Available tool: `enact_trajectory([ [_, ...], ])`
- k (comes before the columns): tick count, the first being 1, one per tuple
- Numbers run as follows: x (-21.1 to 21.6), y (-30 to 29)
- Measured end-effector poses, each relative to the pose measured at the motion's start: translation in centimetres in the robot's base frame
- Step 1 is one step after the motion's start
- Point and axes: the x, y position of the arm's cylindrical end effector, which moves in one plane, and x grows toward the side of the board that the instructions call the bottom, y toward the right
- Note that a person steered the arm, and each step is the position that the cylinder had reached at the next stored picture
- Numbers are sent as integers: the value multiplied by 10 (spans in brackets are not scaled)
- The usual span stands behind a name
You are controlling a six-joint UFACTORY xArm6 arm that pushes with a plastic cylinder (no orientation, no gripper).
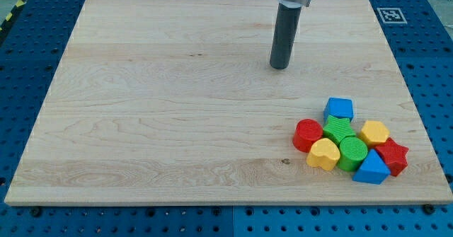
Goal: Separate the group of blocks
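A tight cluster of blocks sits at the view's lower right on the wooden board (177,124). It holds a blue cube-like block (340,109), a red cylinder (308,134), a green ridged block (339,130), a green cylinder (352,151), a yellow heart (323,153), a yellow hexagon (374,133), a red star (393,156) and a blue triangle (371,170). They touch one another. My tip (280,66) rests on the board well above and to the left of the cluster, apart from every block.
A black-and-white marker tag (391,15) is at the board's top right corner. The board lies on a blue perforated table (21,67). The cluster is close to the board's right and bottom edges.
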Motion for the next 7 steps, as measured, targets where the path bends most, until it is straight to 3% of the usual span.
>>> enact_trajectory([
  [3,6,44],
  [4,24,-6],
  [6,102,-78],
  [7,179,-80],
])
